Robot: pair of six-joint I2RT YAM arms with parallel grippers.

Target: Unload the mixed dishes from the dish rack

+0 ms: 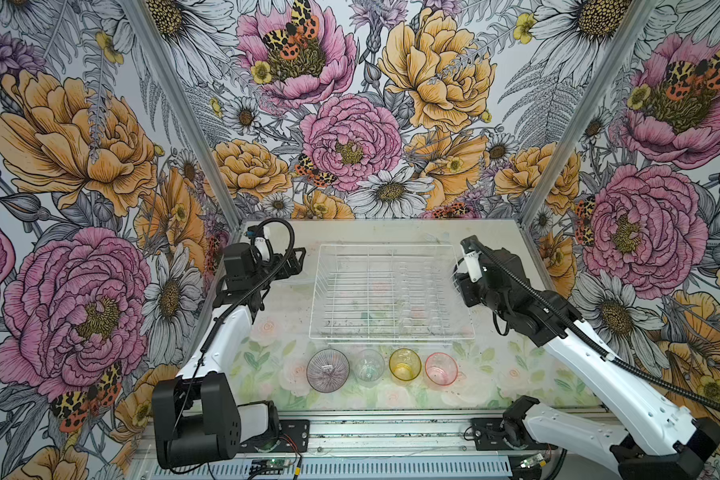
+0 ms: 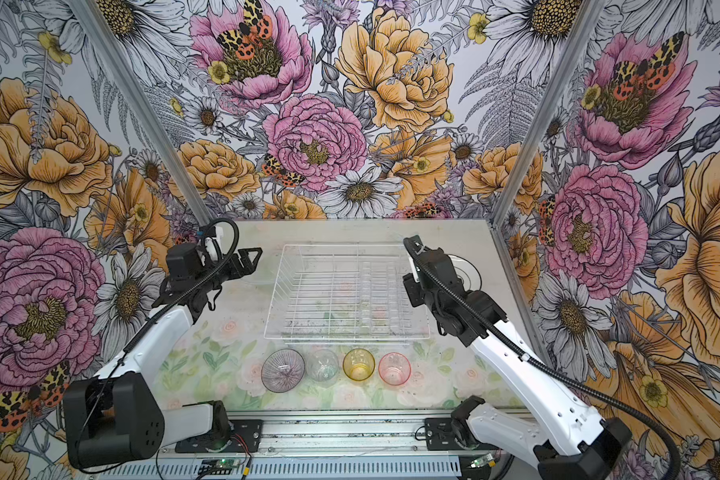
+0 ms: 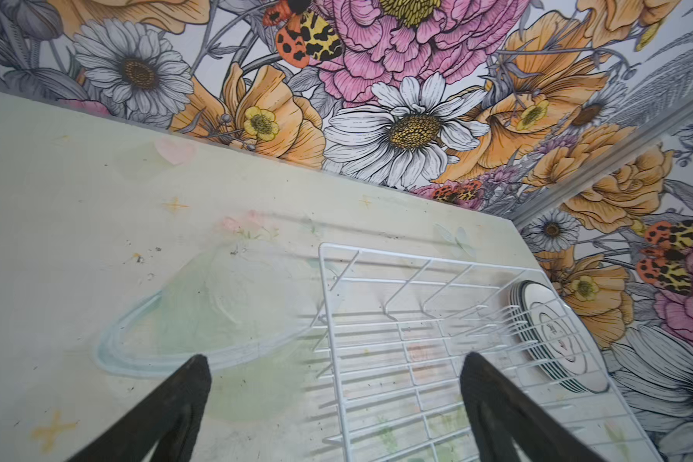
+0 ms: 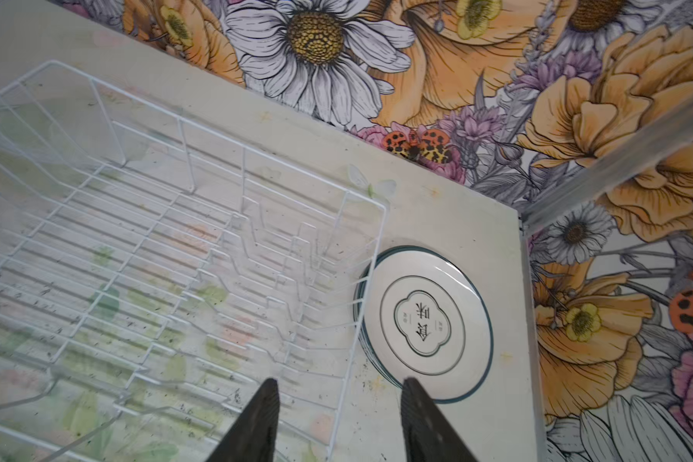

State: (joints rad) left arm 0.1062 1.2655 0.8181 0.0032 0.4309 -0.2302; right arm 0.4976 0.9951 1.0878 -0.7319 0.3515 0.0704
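The white wire dish rack stands mid-table with nothing in it. Right of it lies a stack of white dark-rimmed plates, flat on the table. In both top views a ribbed grey-purple bowl, a clear tumbler, an amber tumbler and a pink tumbler stand in a row in front of the rack. My right gripper hangs open above the rack's right rim, beside the plates, holding nothing. My left gripper is wide open left of the rack's far left corner.
Flowered walls close in the table at the back and both sides. The arm bases sit on a metal rail along the front edge.
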